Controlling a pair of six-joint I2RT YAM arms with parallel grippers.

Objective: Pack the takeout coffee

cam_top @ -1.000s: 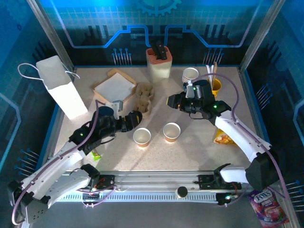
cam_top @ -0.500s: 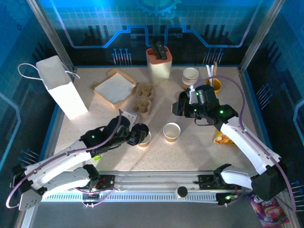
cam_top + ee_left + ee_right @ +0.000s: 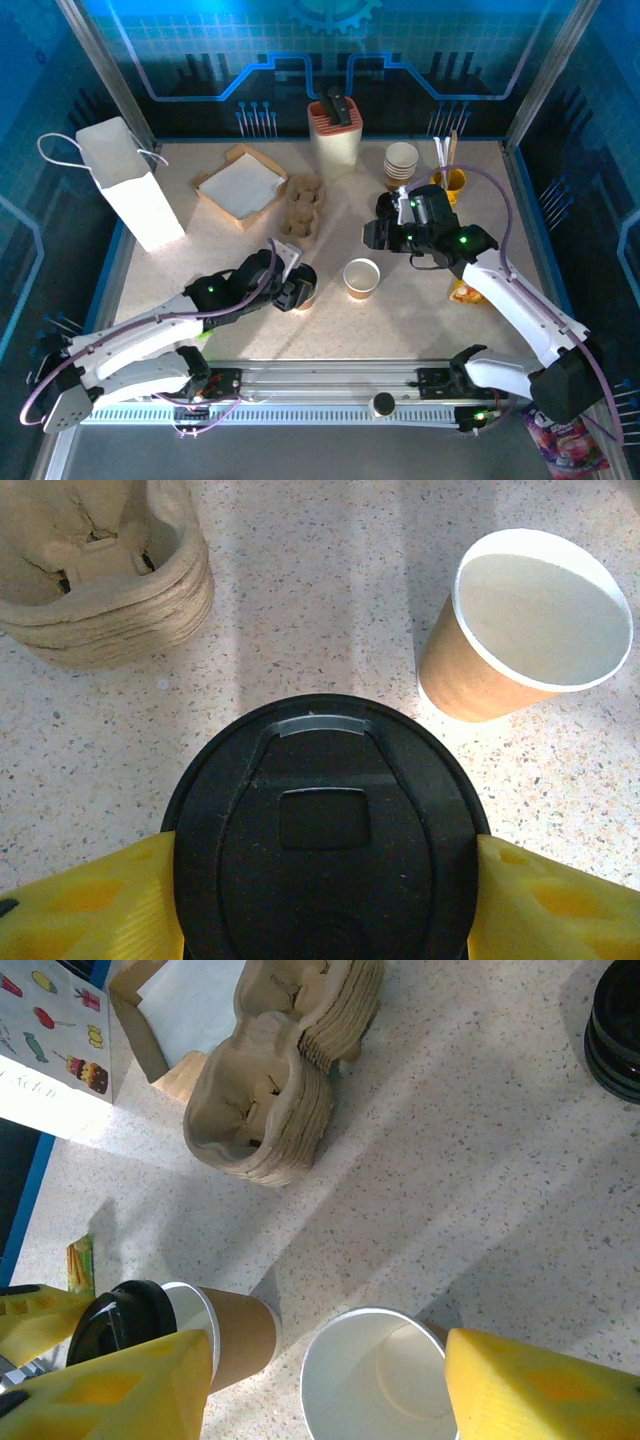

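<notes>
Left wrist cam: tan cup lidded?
No, the tan cup stands open, white inside showing, beside the black lid.

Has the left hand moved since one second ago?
Yes. The left hand moved toward the near edge, away from the cup carriers.

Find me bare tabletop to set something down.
Free: the strip between the open cup and near rail, and the patch between the white bag and left arm. Crowded: back right, around the cup stack and yellow holder.

The left pincer (image 3: 325,880) clamps a black lid (image 3: 325,820); the right pincer (image 3: 325,1385) gapes.
</notes>
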